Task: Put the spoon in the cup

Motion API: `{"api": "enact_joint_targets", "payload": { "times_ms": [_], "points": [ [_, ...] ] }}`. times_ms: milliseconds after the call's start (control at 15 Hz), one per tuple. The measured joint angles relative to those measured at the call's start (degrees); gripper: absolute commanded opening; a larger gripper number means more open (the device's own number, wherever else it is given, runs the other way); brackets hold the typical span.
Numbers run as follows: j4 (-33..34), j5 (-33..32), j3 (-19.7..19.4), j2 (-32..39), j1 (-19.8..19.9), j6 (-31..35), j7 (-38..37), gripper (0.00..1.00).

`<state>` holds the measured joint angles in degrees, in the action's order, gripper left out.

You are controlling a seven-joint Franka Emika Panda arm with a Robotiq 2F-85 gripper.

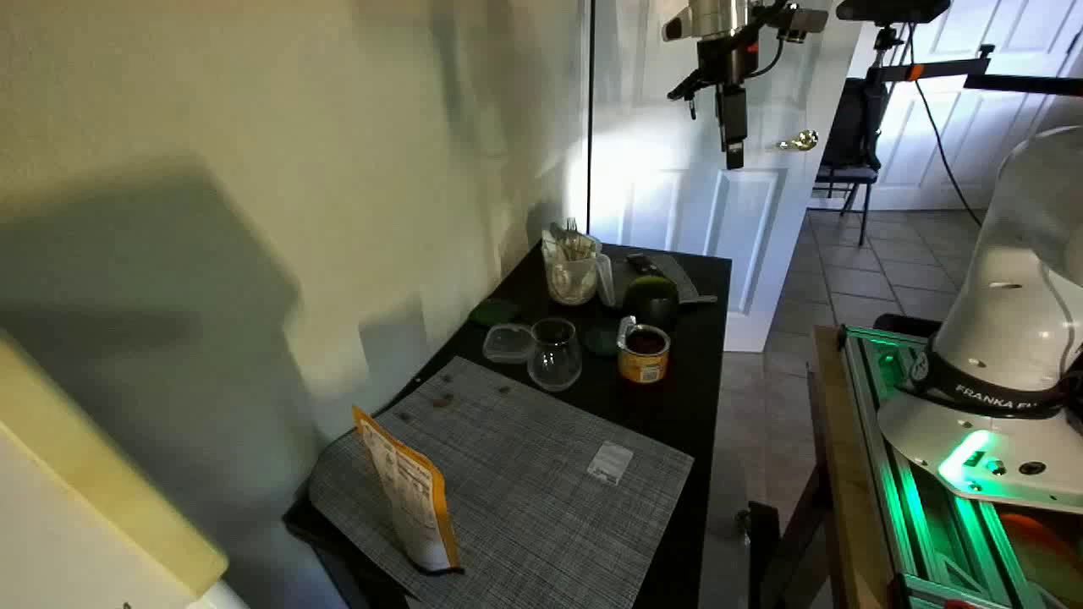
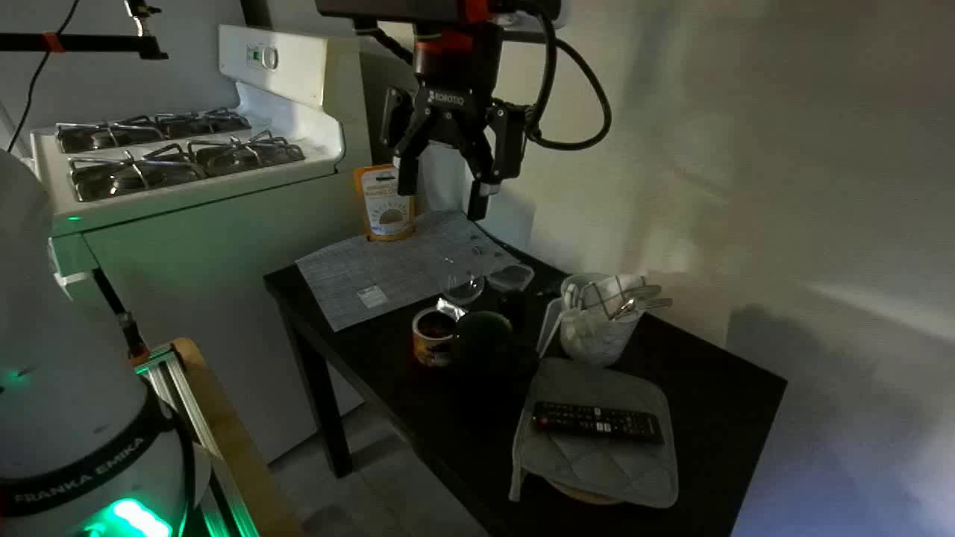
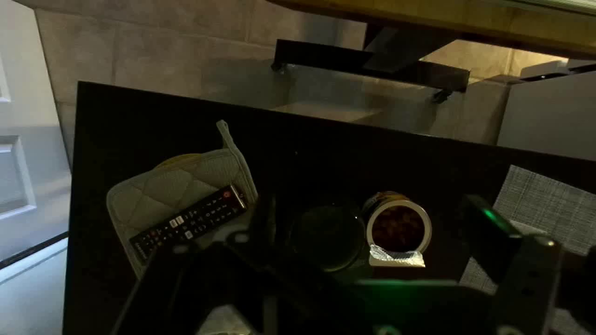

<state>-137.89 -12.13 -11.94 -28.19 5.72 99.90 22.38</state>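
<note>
We see our end effector (image 2: 442,195) released, jaws parted, well above the can (image 2: 433,347) | cup (image 1: 651,306), probably the dim dark round one, just beside the can on the bench (image 2: 716,425) | glass (image 1: 554,365) near can | utensil tub (image 1: 572,286) farther off

Rounded white arm (image 1: 1015,296), black band (image 2: 82,471) lettered FRANKA EMIKA (in pale capitals), glowing green light (image 1: 964,452), black gripper (image 2: 442,197) marked ROBOTIQ, orange-red collar (image 2: 444,43), looping black cable (image 2: 572,145)
</note>
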Motion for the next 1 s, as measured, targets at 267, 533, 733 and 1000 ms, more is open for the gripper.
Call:
{"api": "enact_joint_targets", "payload": {
  "times_ms": [267, 533, 733, 1000],
  "points": [
    [0.0, 0.0, 0.0, 0.0, 0.0, 0.0, 0.0, 1.00],
    [0.0, 1.1, 0.0, 0.3, 0.0, 2.9, -4.1, 1.00],
    [0.0, 3.3, 0.1, 2.7, 0.2, 11.9, -11.2, 1.00],
    [1.1, 5.6, 0.5, 9.6, 0.5, 26.2, -20.0, 1.00]
  ]
}}
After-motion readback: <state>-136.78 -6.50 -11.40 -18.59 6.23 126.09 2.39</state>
